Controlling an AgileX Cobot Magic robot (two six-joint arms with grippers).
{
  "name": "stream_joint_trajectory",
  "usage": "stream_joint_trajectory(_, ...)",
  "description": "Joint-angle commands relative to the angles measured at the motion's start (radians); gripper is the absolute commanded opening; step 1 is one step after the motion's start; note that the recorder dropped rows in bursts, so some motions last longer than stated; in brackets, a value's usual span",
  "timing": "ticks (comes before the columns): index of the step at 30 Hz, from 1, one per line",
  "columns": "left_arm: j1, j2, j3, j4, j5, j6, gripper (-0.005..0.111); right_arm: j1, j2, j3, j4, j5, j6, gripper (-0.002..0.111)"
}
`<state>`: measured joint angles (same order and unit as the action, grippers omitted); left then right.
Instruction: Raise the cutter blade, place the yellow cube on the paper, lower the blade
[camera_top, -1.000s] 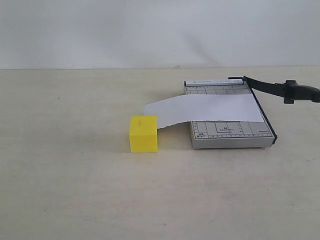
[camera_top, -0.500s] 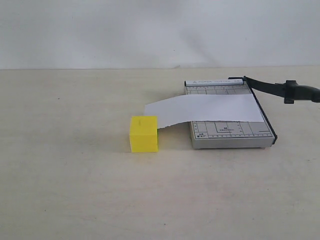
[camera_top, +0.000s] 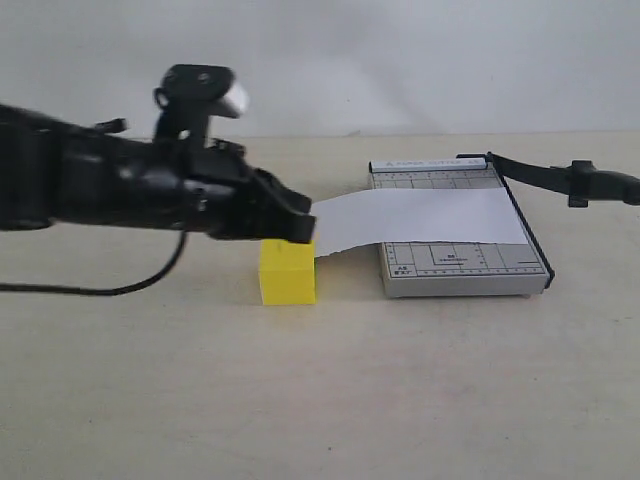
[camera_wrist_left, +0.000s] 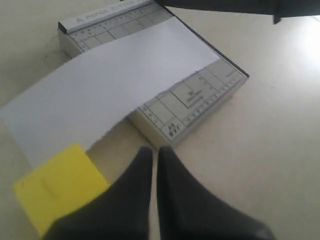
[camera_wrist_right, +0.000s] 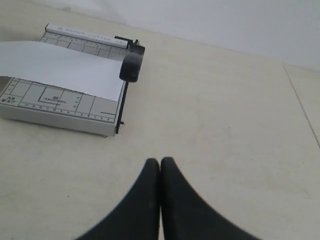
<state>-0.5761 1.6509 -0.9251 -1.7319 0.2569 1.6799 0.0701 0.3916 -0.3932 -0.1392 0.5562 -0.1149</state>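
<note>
Noting in the exterior view the left arm (camera_top: 100, 185) stretching in nearly level from the left edge, with a black cable (camera_top: 130, 287) drooping beneath it. Placing the left gripper (camera_top: 303, 226) just above the top of the yellow cube (camera_top: 288, 275), its tip covering the free end of the paper (camera_top: 420, 215).

Confirming through the left wrist view what the side view is hiding: fingers (camera_wrist_left: 185, 200) pressing together with only a hairline slit, pinching nothing, the cube lying beside and partly beneath them.

Finding the right gripper (camera_wrist_right: 160, 161) solely through the right wrist view: likewise pressing together, gripping nothing, hovering over the table, apart from the cutter base (camera_top: 462, 268).

Observing the cube sitting on the table left of the base, not on the paper; unable to tell whether it is touching the paper's sagging end. Observing the paper lying across the base and overhanging leftward. Observing the cutter blade (camera_top: 545, 177) standing lifted off the base edge, thick end jutting rightward.
</note>
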Motion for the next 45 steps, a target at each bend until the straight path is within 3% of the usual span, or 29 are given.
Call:
stream_joint_trajectory(1,-0.083,0.237,-0.289,-0.012,-0.104,-0.021,0.004,-0.001,-0.008,0.033,0.006,0.001,0.019,0.000)
stream_joint_trajectory(4,-0.086,0.421,-0.483,-0.012,-0.104,-0.087,0.004,-0.001,-0.008,0.033,0.019,0.001,0.031,0.000)
stream_joint_trajectory(13,-0.087,0.648,-0.639,-0.012,-0.149,-0.066,0.004,-0.001,-0.009,0.033,0.025,0.003,0.031,0.000)
stream_joint_trajectory(22,-0.092,0.696,-0.657,-0.012,-0.074,-0.064,0.004,-0.001,-0.009,0.033,0.029,0.003,0.031,0.000)
stream_joint_trajectory(31,-0.145,0.718,-0.705,-0.012,-0.119,-0.031,0.004,-0.001,-0.009,0.033,0.045,0.003,0.031,0.000)
stream_joint_trajectory(45,-0.145,0.750,-0.750,-0.012,-0.161,-0.179,0.004,-0.001,-0.009,0.033,0.055,0.015,0.031,0.000)
